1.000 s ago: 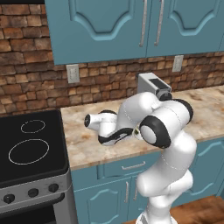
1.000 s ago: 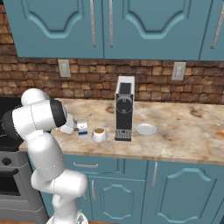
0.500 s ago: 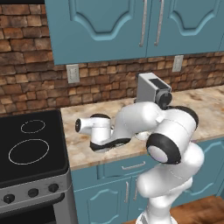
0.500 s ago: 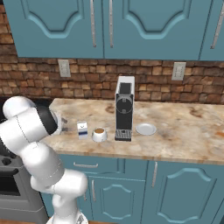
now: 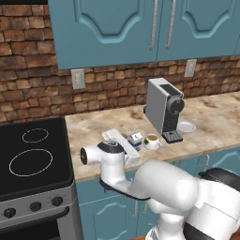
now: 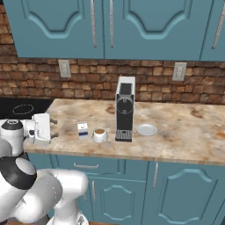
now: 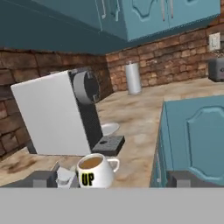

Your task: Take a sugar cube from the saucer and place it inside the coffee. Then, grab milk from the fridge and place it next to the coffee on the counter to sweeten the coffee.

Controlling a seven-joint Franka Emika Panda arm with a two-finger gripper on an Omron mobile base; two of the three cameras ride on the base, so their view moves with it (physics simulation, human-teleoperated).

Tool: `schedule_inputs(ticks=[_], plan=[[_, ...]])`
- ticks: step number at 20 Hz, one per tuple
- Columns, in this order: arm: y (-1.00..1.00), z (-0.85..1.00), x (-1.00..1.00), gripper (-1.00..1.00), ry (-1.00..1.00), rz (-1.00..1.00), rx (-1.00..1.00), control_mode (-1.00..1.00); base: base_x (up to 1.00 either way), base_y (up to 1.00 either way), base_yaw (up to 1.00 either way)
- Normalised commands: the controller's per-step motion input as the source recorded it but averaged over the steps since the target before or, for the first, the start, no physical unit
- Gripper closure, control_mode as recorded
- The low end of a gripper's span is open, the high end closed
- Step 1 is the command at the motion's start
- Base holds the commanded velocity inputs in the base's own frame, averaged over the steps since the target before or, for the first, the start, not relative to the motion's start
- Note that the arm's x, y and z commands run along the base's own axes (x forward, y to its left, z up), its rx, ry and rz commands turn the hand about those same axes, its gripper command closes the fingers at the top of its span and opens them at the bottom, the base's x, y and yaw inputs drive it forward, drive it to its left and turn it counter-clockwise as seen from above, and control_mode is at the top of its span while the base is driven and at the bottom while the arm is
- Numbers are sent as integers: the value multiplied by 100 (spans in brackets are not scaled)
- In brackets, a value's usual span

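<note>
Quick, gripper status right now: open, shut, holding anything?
Gripper: open and empty, pulled back from the milk beside the coffee.

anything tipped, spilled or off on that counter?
Nothing stands out. The milk stands upright on the counter beside the coffee. The saucer lies flat on the coffee machine's far side. No spills. The end effector hangs open, holding nothing.
</note>
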Motion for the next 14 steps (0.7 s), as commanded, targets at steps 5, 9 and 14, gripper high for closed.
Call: schedule_inputs(ticks=[5, 9, 14], plan=[[-28, 22, -100, -100, -69, 0, 0, -100, 0, 0, 0], [-16, 59, -100, -100, -80, 0, 0, -100, 0, 0, 0], [-16, 68, -100, -100, -86, 1, -4, -100, 0, 0, 0]])
